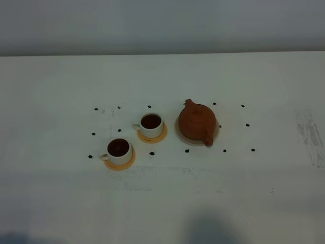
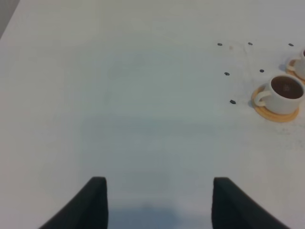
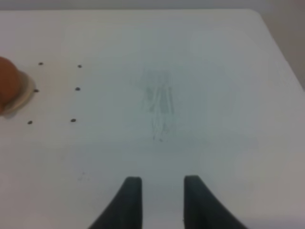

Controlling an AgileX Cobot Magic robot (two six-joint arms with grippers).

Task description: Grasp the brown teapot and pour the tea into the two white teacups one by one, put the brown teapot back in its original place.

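Observation:
The brown teapot (image 1: 197,122) sits upright on its cream saucer (image 1: 179,133), right of centre; its edge (image 3: 7,83) and the saucer (image 3: 27,91) also show in the right wrist view. Two white teacups (image 1: 151,124) (image 1: 119,150) stand on orange coasters to its left, each holding dark tea. The left wrist view shows the nearer cup (image 2: 284,93) and a sliver of the other cup (image 2: 300,67). My left gripper (image 2: 159,183) is wide open over bare table, far from the cups. My right gripper (image 3: 163,181) stands open with a narrower gap and holds nothing. Neither arm shows in the high view.
Small black dots (image 1: 152,153) mark the white table around the cups and teapot. A scuffed grey patch (image 1: 310,134) lies near the table's right edge, also seen as a smudge (image 3: 157,102) ahead of the right gripper. The table's far edge (image 1: 162,53) meets a grey wall.

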